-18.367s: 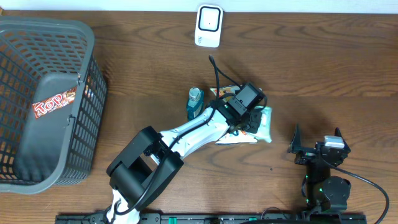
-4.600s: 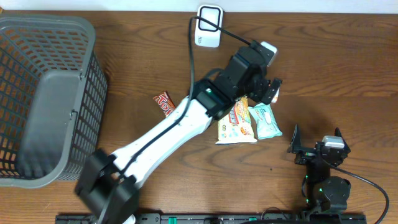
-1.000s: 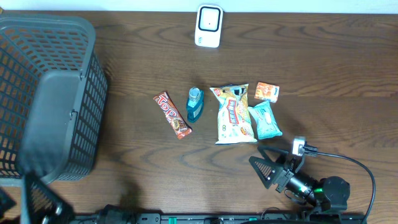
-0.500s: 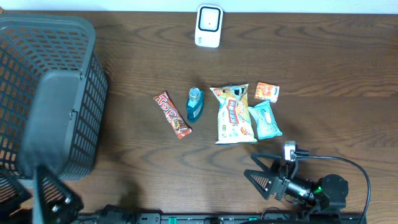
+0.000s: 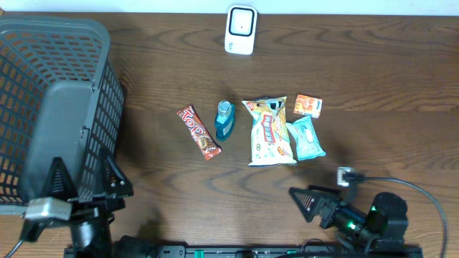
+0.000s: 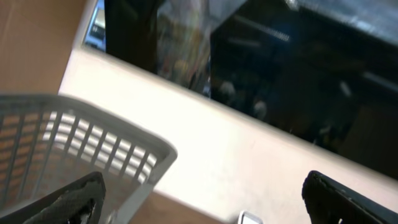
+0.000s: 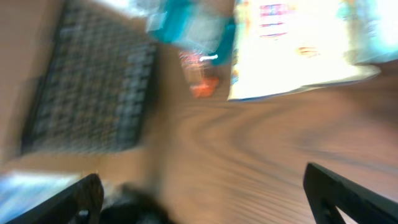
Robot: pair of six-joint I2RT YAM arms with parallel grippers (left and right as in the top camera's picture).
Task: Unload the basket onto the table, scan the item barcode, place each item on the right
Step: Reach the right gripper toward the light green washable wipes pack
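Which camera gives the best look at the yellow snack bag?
Overhead: the snack bag lies whole and sharp. The right wrist view shows it only blurred and cut off; the left wrist view misses it.

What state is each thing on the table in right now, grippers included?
left gripper: open, empty, by the basket.
right gripper: open, empty, short of the items.
basket: upright, nothing visible inside.
scanner: on the table, untouched.
chocolate bar: flat on the table.
teal bottle: on the table, free.
snack bag: flat, face up.
teal packet: flat beside the snack bag.
orange box: flat on the table.
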